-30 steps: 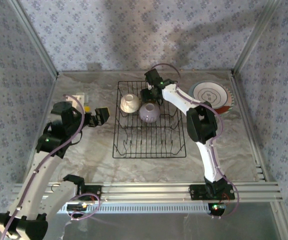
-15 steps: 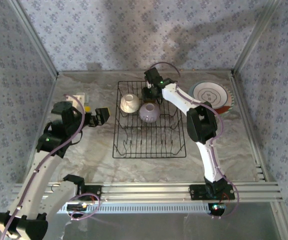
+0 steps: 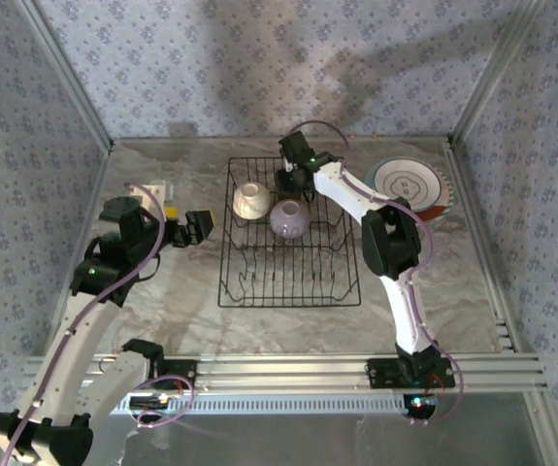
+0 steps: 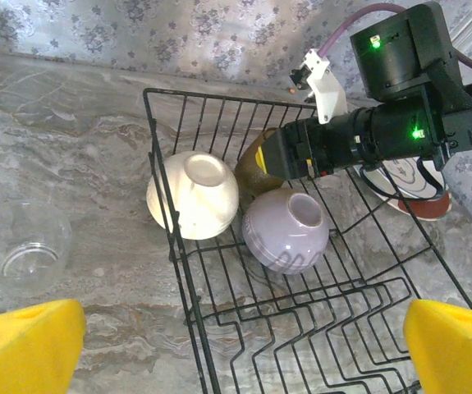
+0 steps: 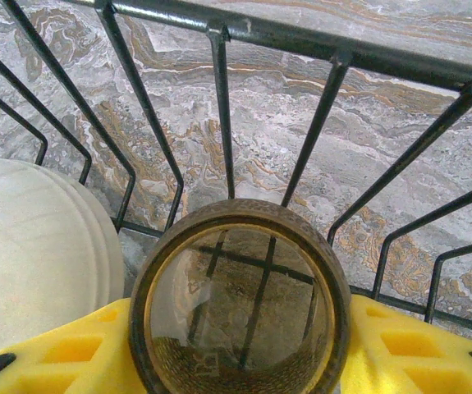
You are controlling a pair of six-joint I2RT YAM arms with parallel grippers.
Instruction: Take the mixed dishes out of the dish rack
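Right now the work is at the 12 o'clock end of the rack (image 3: pixel 288 304), seen from above, where the olive-brown cup (image 5: pixel 240 300) sits against the far wires. The right gripper (image 5: pixel 237 345) has its jaws about half-way in. One yellow pad (image 5: pixel 63 353) lies against the cup at its 9 o'clock side and the other pad (image 5: pixel 400 349) at its 3 o'clock side, so I judge it closed on the cup. The cup's mouth faces the wrist camera, and rack wires show through its bottom.

The cream bowl (image 3: pixel 250 200) touches or nearly touches the cup at about 8 o'clock; I cannot tell which. The lilac bowl (image 3: pixel 289 218) lies at 6 o'clock from it. Both are bottom-up in the rack. A ringed plate (image 3: pixel 410 184) rests on the table at 3 o'clock of the rack's far end.

The left gripper (image 3: pixel 193 227) hangs at 9 o'clock of the rack, jaws spread wide, with nothing between them.

The cup looks small, light and rigid, with a smooth wall that could slide in soft pads. It would likely chip or crack if knocked against wire or the cream bowl. A hold across its round wall, just below the rim, seems right, with a straight lift clear of the wires.
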